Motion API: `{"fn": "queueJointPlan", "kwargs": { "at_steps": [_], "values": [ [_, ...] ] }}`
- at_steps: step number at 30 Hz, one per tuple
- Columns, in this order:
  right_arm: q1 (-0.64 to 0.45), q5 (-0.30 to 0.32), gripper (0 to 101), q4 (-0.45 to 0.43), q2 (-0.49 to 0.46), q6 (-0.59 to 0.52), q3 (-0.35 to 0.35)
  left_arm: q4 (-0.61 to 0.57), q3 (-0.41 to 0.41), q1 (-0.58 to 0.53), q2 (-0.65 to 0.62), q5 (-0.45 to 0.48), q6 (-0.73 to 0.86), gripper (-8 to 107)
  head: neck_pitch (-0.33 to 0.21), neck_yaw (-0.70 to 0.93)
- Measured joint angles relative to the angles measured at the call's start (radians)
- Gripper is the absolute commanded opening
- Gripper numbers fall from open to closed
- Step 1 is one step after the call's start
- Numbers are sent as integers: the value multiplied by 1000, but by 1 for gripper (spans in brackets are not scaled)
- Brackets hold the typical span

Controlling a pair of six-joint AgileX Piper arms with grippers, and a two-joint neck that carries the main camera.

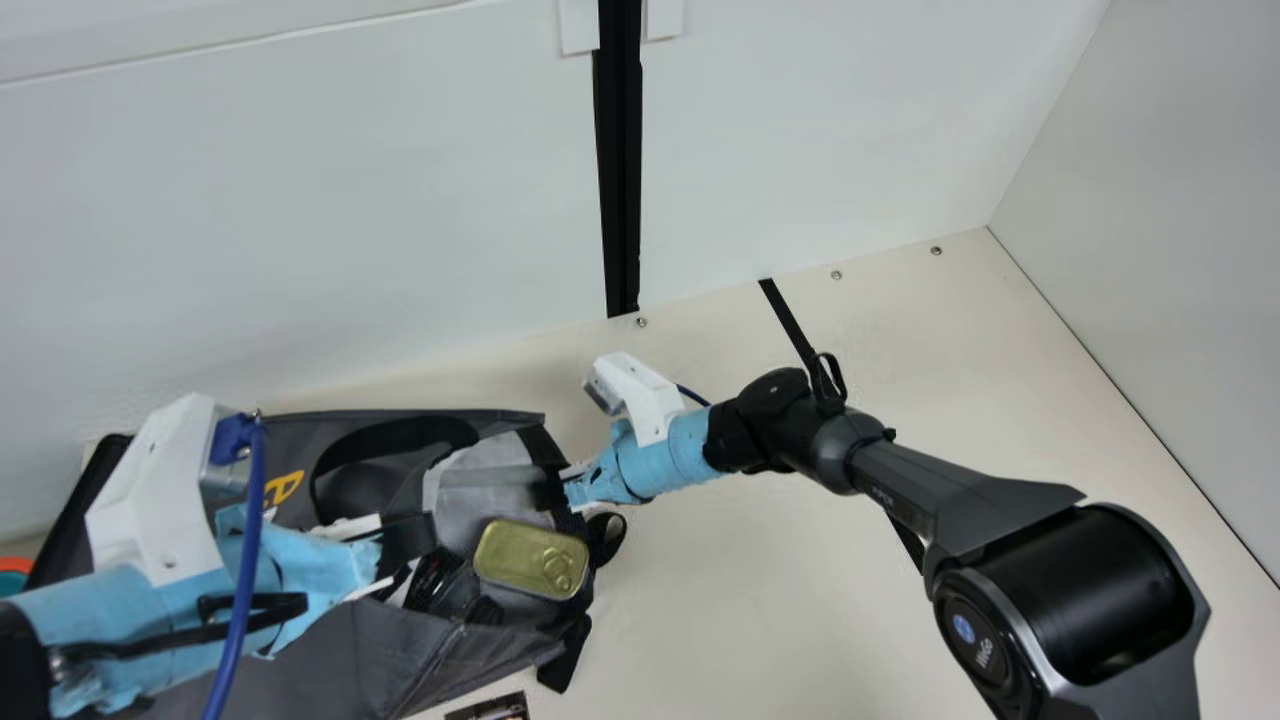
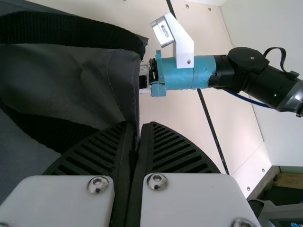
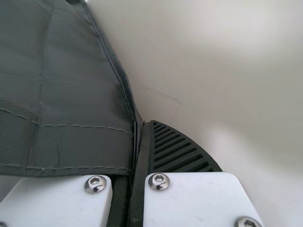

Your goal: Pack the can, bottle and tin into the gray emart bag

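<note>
The gray bag (image 1: 400, 650) lies on the table, its mouth facing right. The gold tin (image 1: 530, 558) rests in the mouth, beside a dark object with red marks (image 1: 432, 580); whether that is the can or the bottle I cannot tell. My left gripper (image 1: 405, 538) is over the bag's middle; in the left wrist view the left gripper (image 2: 138, 130) is shut on an edge of the bag (image 2: 90, 75). At the mouth's far right corner is my right gripper (image 1: 572, 492); in the right wrist view the right gripper (image 3: 142, 126) pinches the hem of the bag (image 3: 80, 99).
A small printed item (image 1: 490, 708) lies on the table (image 1: 720, 600) near the front edge. An orange and teal object (image 1: 14, 575) is at the far left. The wall (image 1: 300, 220) stands behind the bag, and black straps (image 1: 565, 655) hang out beside its mouth.
</note>
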Motion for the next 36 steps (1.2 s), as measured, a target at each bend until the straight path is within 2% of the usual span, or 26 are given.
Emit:
{"fn": "queueJointPlan", "kwargs": {
  "at_steps": [6,15,26,36],
  "values": [
    [-22,26,0,35,-27,13,20,-3,23,1,-22,-3,2,10,0,-2],
    [-66,69,0,59,-85,44,66,-56,18,9,-13,-57,21,10,0,-2],
    [-134,129,0,98,-174,88,123,-130,-24,38,9,-114,52,10,0,0],
    [-190,187,0,149,-269,147,151,-196,-91,75,25,-112,113,10,0,0]
  ]
}}
